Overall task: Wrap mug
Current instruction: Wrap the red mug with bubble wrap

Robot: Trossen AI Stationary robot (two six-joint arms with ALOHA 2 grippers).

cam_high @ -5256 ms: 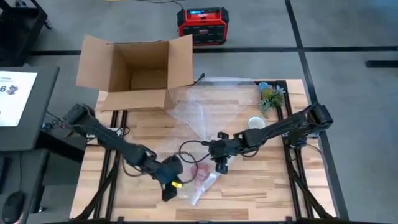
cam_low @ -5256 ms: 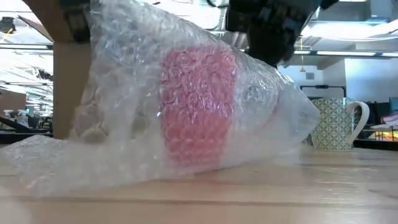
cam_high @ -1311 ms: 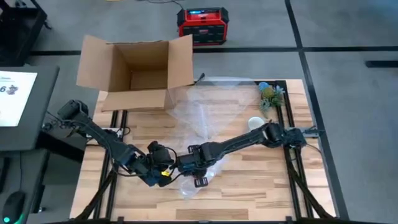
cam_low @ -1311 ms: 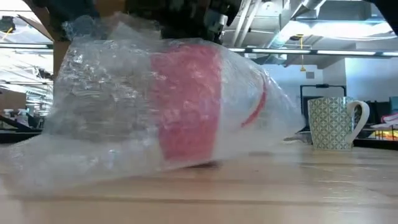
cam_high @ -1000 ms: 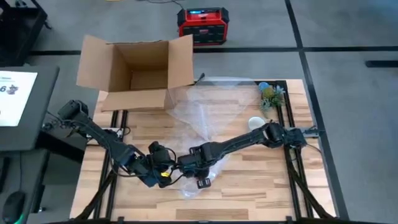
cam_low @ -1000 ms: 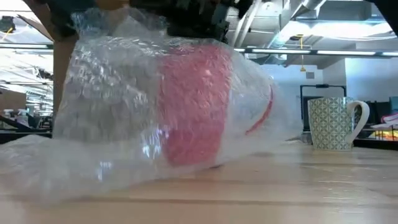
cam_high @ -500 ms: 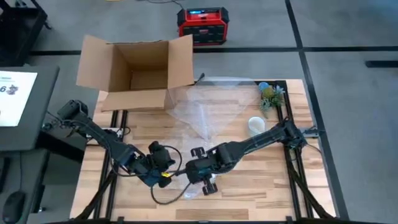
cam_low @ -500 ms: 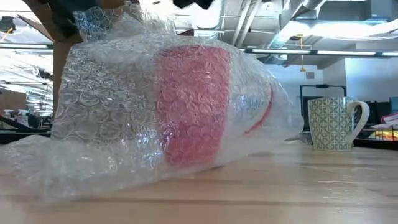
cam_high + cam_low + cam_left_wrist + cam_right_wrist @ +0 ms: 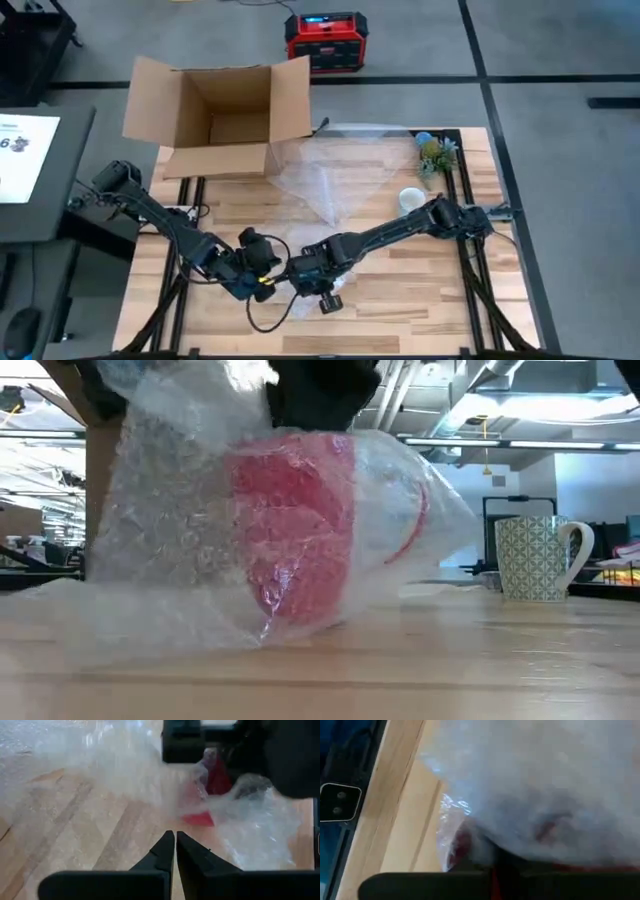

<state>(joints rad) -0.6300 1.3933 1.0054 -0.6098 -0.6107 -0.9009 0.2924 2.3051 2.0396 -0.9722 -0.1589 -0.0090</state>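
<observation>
Near the wooden table's front edge, my right gripper pinches clear bubble wrap over the red mug; my left gripper waits beside, fingers closed on nothing.

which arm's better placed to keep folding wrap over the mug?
Right, probably. The right claw sits directly over the red mug in clear bubble wrap. The left claw is shut and empty, short of the bundle.

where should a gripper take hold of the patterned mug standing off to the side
By the handle or rim, coming from above. The patterned mug stands upright and unwrapped on the table, its handle sticking out toward the table edge, apart from the bubble wrap bundle holding the red mug. A top approach looks least obstructed.
</observation>
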